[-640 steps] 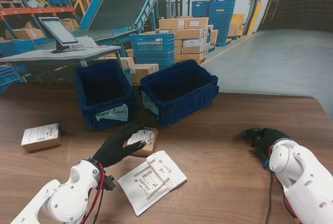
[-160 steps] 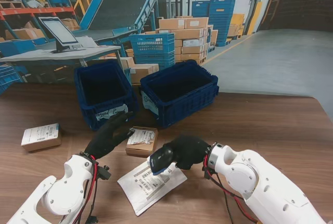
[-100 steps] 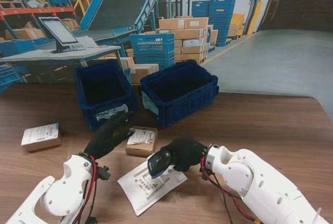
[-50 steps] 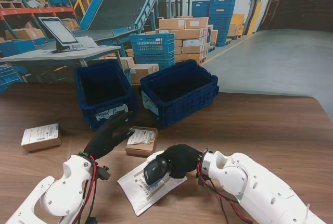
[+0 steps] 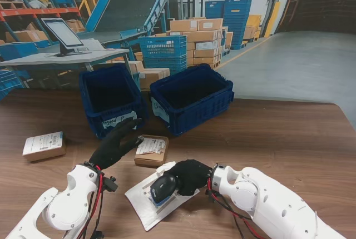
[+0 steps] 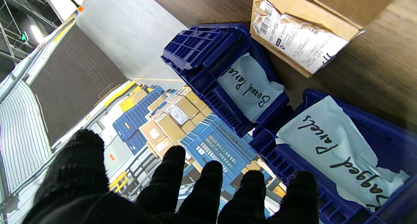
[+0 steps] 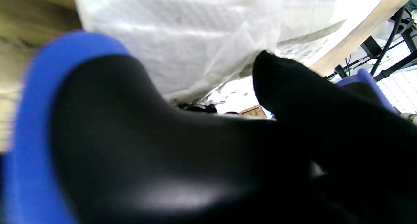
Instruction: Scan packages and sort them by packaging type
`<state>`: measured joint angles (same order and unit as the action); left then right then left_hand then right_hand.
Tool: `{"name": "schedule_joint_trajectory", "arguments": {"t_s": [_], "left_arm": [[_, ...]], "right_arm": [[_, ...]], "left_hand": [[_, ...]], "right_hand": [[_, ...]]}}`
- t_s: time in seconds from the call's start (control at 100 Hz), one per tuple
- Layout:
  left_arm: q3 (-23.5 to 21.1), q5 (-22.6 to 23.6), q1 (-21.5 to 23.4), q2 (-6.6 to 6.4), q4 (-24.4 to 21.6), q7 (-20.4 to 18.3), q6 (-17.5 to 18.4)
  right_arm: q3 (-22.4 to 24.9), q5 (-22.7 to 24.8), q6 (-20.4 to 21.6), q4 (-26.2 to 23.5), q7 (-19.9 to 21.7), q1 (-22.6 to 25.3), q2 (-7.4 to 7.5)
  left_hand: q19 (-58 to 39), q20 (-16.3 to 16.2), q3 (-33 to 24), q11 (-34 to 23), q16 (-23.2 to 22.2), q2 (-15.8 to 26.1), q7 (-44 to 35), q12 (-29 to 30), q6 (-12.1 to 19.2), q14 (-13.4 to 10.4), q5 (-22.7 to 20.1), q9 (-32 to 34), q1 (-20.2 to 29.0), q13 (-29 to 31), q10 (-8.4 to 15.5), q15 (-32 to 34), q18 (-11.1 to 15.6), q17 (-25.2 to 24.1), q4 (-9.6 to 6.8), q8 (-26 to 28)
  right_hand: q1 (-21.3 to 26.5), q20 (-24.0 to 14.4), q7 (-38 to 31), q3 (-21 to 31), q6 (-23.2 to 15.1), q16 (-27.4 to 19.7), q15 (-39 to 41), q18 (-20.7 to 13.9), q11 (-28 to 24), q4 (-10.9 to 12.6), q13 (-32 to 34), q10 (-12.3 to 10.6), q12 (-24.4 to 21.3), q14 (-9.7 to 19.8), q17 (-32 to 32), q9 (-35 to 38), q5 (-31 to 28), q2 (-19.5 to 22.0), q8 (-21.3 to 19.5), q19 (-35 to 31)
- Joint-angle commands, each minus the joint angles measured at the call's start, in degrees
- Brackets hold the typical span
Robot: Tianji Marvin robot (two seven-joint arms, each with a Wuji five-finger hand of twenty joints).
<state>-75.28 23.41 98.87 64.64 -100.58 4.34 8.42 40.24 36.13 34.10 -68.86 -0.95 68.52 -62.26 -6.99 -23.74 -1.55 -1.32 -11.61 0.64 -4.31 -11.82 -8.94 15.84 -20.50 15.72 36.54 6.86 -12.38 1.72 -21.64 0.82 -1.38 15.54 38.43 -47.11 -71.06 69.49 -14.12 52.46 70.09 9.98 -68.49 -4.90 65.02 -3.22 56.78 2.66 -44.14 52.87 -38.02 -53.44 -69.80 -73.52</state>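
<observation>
A white bagged parcel lies flat near the table's front. My right hand is shut on a black and blue scanner, held low over the bag, scanner head pointing at it; the scanner fills the right wrist view with the bag close beyond. A small cardboard box with a label sits between the bag and the bins. My left hand hovers open beside the box, fingers spread toward the bins. Two dark blue bins stand behind: "Bagged Parcels" on the left, "Boxed Parcels" on the right.
A second labelled cardboard box rests at the far left of the table. The left wrist view shows both bin labels and the small box. Warehouse crates and a conveyor stand beyond the table's far edge.
My right hand has moved the scanner leftward over the white bag. The left hand stays lifted beside the small box.
</observation>
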Motion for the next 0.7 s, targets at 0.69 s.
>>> {"name": "schedule_joint_trajectory", "arguments": {"t_s": [0.69], "left_arm": [[-0.10, -0.34, 0.25, 0.22, -0.48, -0.85, -0.20]], "right_arm": [[0.64, 0.84, -2.41, -1.34, 0.84, 0.74, -0.42]], "left_hand": [[-0.84, 0.06, 1.64, 0.60, -0.21, 0.22, 0.09, -0.23, 0.18, 0.93, -0.22, -0.44, -0.27, -0.59, -0.19, 0.27, -0.20, -0.53, -1.54, 0.61]], "right_hand": [[4.84, -0.45, -4.72, 1.67, -5.27, 1.97, 2.50, -0.10, -0.65, 0.15, 0.53, -1.45, 0.52, 3.86, 0.28, -1.20, -2.48, 3.41, -2.84, -0.27]]}}
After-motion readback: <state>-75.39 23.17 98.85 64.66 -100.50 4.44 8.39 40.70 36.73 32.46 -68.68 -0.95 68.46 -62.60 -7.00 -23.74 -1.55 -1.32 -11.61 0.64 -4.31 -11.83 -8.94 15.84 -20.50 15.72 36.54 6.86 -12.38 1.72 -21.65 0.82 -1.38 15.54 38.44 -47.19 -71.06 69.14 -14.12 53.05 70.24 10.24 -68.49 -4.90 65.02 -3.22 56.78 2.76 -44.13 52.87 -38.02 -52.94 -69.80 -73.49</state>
